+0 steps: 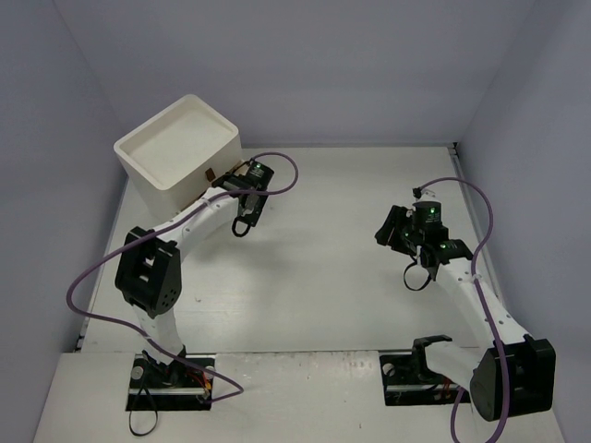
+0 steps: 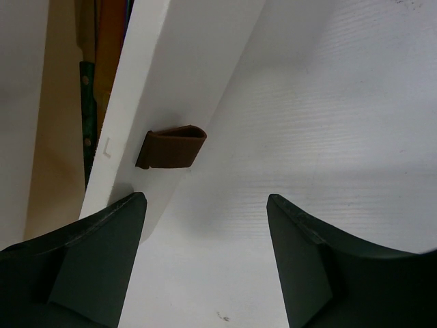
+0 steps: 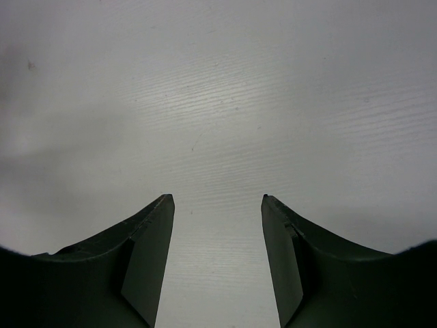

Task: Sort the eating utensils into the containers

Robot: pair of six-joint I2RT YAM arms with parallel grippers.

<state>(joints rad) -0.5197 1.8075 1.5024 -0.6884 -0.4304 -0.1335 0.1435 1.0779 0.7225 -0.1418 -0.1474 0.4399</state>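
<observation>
Left wrist view, eating utensils (image 2: 87, 102): glimpsed only as thin teal-green and orange-gold strips in a narrow gap, ahead and to the left of the left gripper (image 2: 205, 198); spoon, fork or knife could not be told.
Drawer front (image 2: 164, 61): ran as a white slanted band between that gap and the table (image 2: 328, 102), just ahead of the left-hand finger (image 2: 102, 266).
Handle (image 2: 172, 148): small, brown, fixed to the drawer front; sat just ahead of the left gripper, off toward its left side, untouched.
Left gripper state: released, jaws spread wide, nothing between them but table surface.
Top external view, containers (image 1: 180, 152): stood as one white boxy cabinet directly in front of the left gripper (image 1: 222, 181) and well away to the left of the right gripper (image 1: 388, 229); separate drawers could not be told from above.
Handle from above (image 1: 211, 175): showed as a brown spot on the cabinet's near face, just beyond the left gripper's tip.
Right wrist view, right gripper (image 3: 216, 198): released, jaws parted partway, grasped nothing.
Table under right gripper (image 3: 218, 102): lay pale and faintly grained below and ahead of both fingers (image 3: 147, 260).
Purple cable (image 1: 277, 175): looped from behind the left gripper's wrist.
</observation>
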